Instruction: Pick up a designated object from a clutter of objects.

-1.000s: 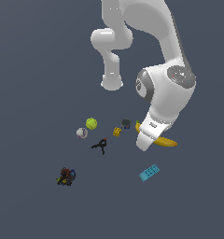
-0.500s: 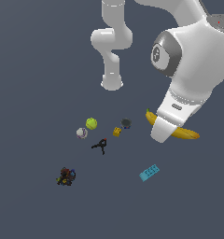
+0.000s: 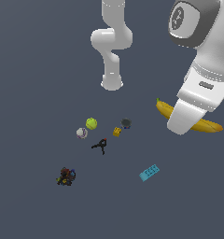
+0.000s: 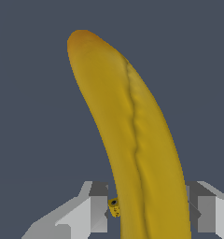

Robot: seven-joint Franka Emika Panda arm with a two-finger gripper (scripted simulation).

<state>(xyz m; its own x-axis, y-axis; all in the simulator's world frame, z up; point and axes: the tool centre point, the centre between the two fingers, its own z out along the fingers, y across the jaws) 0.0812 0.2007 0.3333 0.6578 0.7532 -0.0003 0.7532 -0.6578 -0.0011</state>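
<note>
In the wrist view the white two-fingered tool (image 4: 149,207) is sitting clamped on the long curved yellow banana (image 4: 132,140), one finger showing on each side of the fruit near its middle. The banana's long axis is running straight out across the line between the fingers and away from the camera toward its orange-brown tip. So the grasp is lying crosswise to the fruit, near its middle, and by my reading any further lift or carry is depending on that hold not letting the free ends swing. In the exterior view the tool (image 3: 184,122) is hiding the banana's (image 3: 205,126) middle, and both ends are poking out, one toward that view's left, one toward its right. It is clear of the dark grey floor (image 3: 30,70). Farther off on the floor the small yellow cube (image 3: 116,132), dark round disc (image 3: 126,123), yellow-green ball (image 3: 91,123) and light-blue studded brick (image 3: 149,172) are lying well apart from it.
</note>
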